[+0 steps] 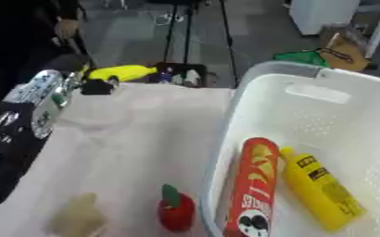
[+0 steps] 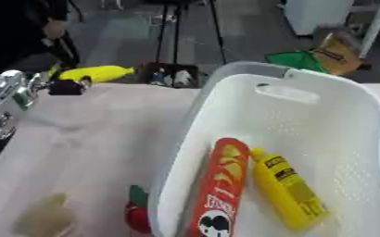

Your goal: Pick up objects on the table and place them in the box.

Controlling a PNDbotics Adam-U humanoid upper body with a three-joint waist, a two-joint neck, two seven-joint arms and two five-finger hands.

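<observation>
red chip can: "PRINGLES", other print blurred | yellow bottle: dark label marks, unreadable | no other text

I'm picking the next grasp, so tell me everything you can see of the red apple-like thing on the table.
The red apple-like object looks like a glossy plastic toy: a round red body with an upright green stem or leaf on top. It stands on the pale tablecloth near the front edge, right beside the white basket, close to or touching its wall; contact cannot be confirmed. A tan object lies apart to its left. No hand touches it.
</observation>
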